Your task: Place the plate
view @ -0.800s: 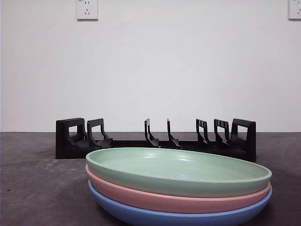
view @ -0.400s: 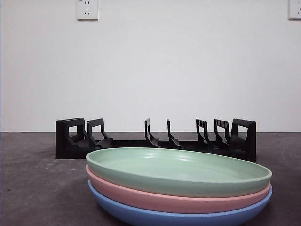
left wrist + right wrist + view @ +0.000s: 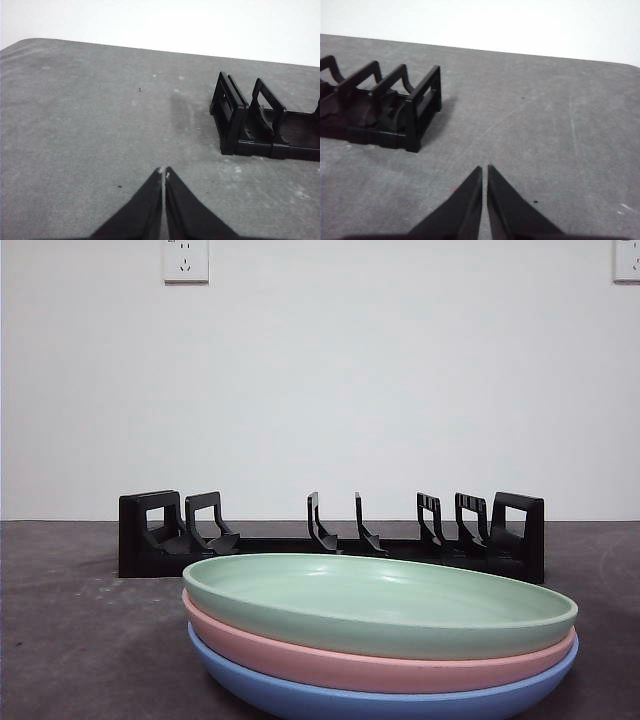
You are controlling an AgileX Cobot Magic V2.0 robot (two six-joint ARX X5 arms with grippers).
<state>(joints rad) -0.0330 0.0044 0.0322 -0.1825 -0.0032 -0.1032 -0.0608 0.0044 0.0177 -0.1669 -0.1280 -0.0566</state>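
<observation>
Green plate point(image 3: 380, 605): top of a stack at the table's near edge, resting on a pink plate point(image 3: 370, 665), which sits on a blue plate point(image 3: 380, 702).
Rack point(image 3: 330, 535): black, empty, behind the stack, toward the table's far edge.
Left gripper point(image 3: 163, 172): jaws together, above bare table point(image 3: 90, 125) near the rack's end.
Right gripper point(image 3: 484, 169): jaws together, near the rack's other end.

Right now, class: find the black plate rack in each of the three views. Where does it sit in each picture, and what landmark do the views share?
Front view: the black plate rack spans the middle, behind the stacked plates.
Left wrist view: one end of the rack sits at the right edge, cut off.
Right wrist view: the other end sits at the left edge, cut off.
Shared landmark: the grey table meeting the white wall.
</observation>
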